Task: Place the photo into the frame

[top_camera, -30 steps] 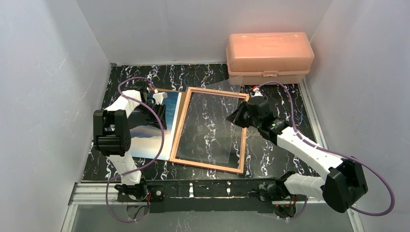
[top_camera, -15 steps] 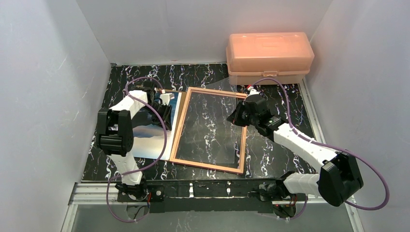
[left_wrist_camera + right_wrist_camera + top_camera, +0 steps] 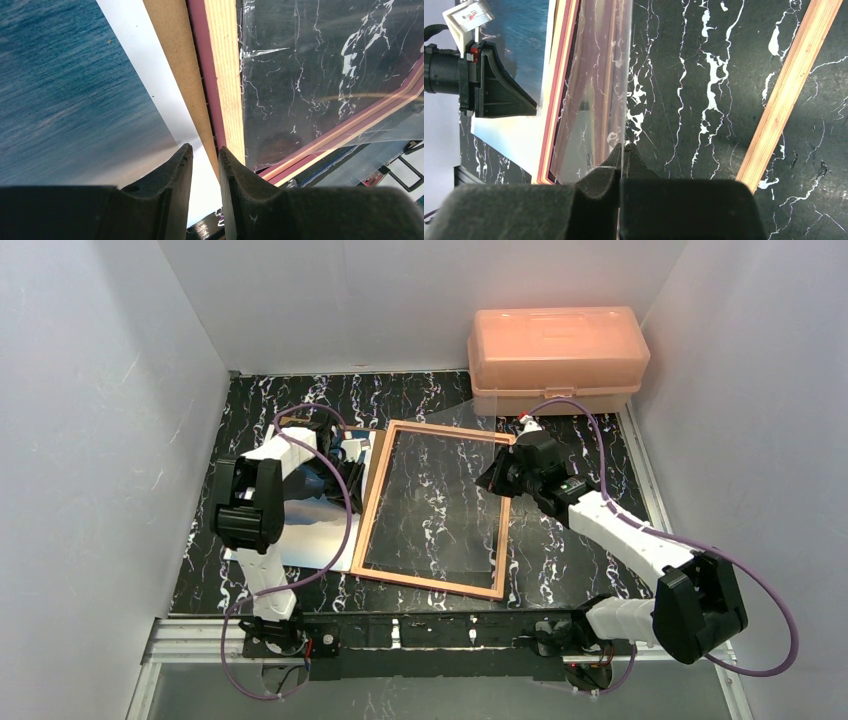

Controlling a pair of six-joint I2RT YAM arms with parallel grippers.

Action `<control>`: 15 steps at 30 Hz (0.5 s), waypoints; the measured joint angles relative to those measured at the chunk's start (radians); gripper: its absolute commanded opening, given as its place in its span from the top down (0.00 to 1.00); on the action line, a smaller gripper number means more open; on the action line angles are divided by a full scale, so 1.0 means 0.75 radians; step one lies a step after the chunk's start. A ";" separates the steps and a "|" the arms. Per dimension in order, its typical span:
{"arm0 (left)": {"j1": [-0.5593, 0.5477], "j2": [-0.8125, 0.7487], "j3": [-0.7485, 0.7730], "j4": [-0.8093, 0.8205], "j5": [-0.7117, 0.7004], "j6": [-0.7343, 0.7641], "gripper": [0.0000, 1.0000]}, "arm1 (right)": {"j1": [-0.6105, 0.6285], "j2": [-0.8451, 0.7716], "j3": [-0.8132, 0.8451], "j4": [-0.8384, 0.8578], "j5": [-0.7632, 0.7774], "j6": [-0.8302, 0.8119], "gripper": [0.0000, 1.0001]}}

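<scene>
**Right pincer** (image 3: 623, 150): fingers pressed together on the near edge of the clear pane (image 3: 594, 90). The pane appears raised at this edge, above the frame (image 3: 425, 583). Just past the fingertips, the black marbled desk (image 3: 400, 400) shows bare through the frame opening. In the wrist view one tan rail crosses to the right of the fingers, and the pink-edged opposite rail lies beyond the pane.

**Left pincer** (image 3: 205, 165): fingers stand close, with a narrow gap between them. The edge of the brown backing board (image 3: 175, 60) and the white margin of the photo (image 3: 60, 90) both run into that gap. Whether either is pinched cannot be told. The frame's left rail lies directly against the board, just right of the fingers.

**Surroundings:** a peach plastic box (image 3: 555, 355) sits at the far right of the desk, behind the right pincer and apart from the frame. Purple cables (image 3: 335, 530) loop over both arms.

**Task items:** the frame lies mid-desk between the arms, tan side up. The photo lies picture-side up to its left, partly under the left arm and outside the frame opening. Its margin reaches the left pincer, and the whole frame separates it from the right pincer.
</scene>
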 measured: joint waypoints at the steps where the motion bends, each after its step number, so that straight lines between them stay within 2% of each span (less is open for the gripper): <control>1: -0.001 0.006 0.002 0.001 0.000 -0.001 0.76 | -0.004 0.003 -0.001 0.003 -0.003 0.000 0.99; 15: -0.036 0.041 0.021 0.006 0.032 -0.024 0.88 | -0.020 0.008 0.022 0.059 -0.123 0.098 0.99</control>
